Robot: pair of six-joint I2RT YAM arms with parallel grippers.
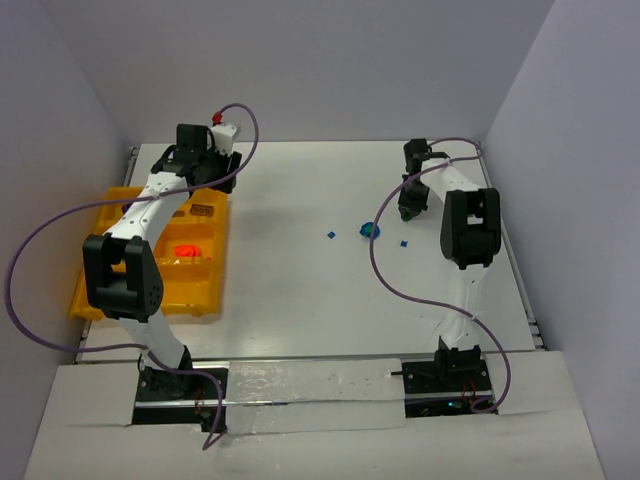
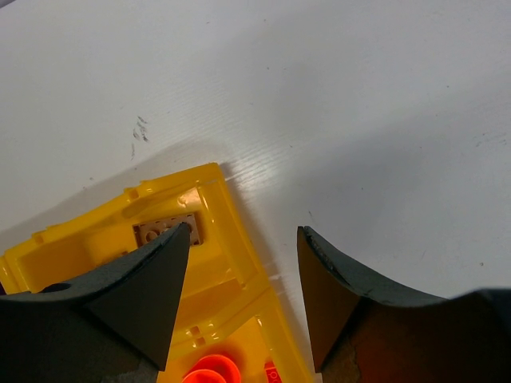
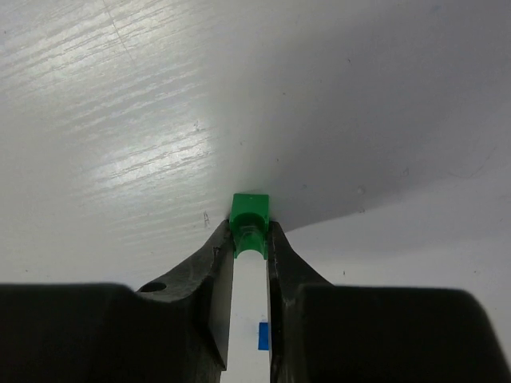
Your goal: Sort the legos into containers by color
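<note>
My right gripper (image 3: 250, 233) is shut on a small green lego (image 3: 250, 214) pinched between its fingertips, low over the white table at the back right (image 1: 408, 208). A tiny blue lego (image 3: 263, 336) lies on the table under the jaws. My left gripper (image 2: 244, 239) stands open and empty above the far right corner of the yellow tray (image 2: 236, 239) of containers. One bin under it holds a tan lego (image 2: 162, 230), and the nearer bin holds orange-red legos (image 2: 209, 371). In the top view the tray (image 1: 100, 290) sits at the left with the orange-red legos (image 1: 186, 251) in it.
Loose on the table lie a blue lego (image 1: 329, 234), a blue-green cluster (image 1: 371, 231) and another blue bit (image 1: 404, 242). Purple cables loop off both arms. White walls close the table at the back and sides.
</note>
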